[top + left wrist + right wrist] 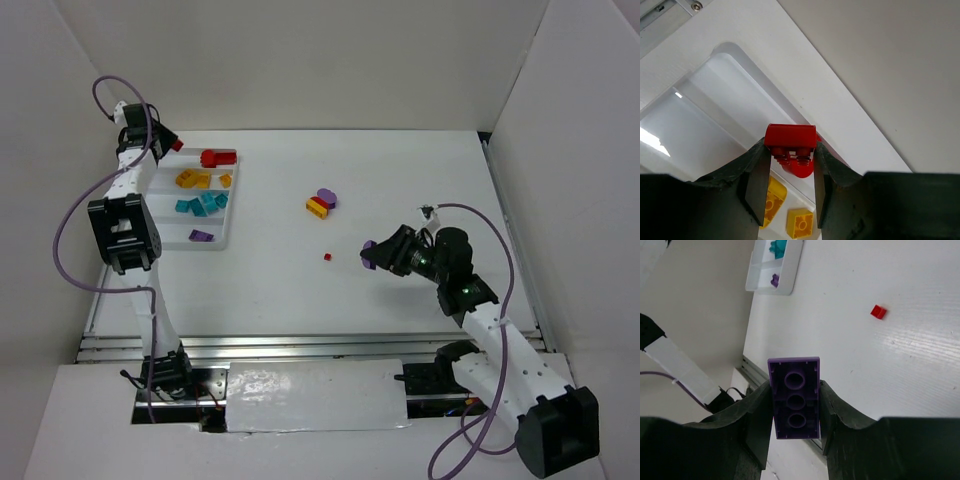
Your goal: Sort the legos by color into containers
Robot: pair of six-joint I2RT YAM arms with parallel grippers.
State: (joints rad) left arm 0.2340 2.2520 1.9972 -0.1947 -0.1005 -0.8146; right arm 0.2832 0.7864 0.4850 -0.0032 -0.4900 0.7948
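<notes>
Two grippers, both loaded. Left gripper [790, 156] clamped on red brick [790, 136] over white tray's [175, 232] far end. Right gripper [795, 401] clamped on purple brick [794, 390] above table [400, 170].

White table [300, 300] carries the tray [172, 236], a tiny red brick [327, 257] and a yellow-purple cluster [320, 202], seemingly touching.

No readable text, labels, brands or numbers in any view; bricks, tray, arms unmarked.

Purple brick [795, 397] and red brick [790, 136] are glossy plastic, the tray [790, 75] shiny plastic, the table [900, 355] faintly grained
</notes>
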